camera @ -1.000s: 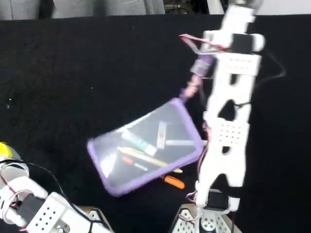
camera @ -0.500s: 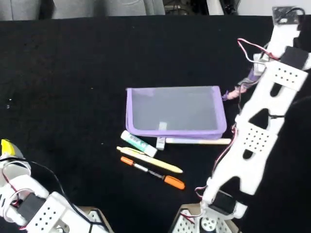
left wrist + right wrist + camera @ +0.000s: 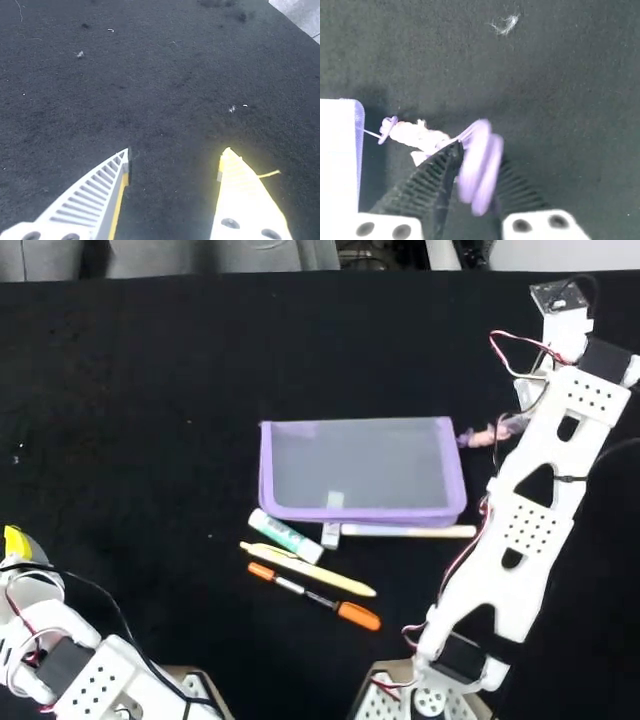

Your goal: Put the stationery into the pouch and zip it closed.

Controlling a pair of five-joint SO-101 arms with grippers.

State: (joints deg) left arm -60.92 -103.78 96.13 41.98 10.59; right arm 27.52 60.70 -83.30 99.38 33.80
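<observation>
- Now, your right gripper [image 3: 476, 152] pinches the purple zip charm [image 3: 479, 165], tethered by a short cord to the pouch [image 3: 340, 150]; that hold likely served to drag the pouch off the pens.
- The pouch lies flat mid-table, charm end towards your right arm [image 3: 530, 530]; whether its zip is open, I cannot tell.
- White pen [image 3: 405, 531], small tube [image 3: 283, 535], yellow pen [image 3: 312, 571] and orange pen [image 3: 318, 598] lie outside, just beside its near edge, so packing looks not yet begun.
- Your left gripper [image 3: 176, 152] hangs wide open over bare black table [image 3: 150, 75], well apart from the pouch, probably free for picking pens.
</observation>
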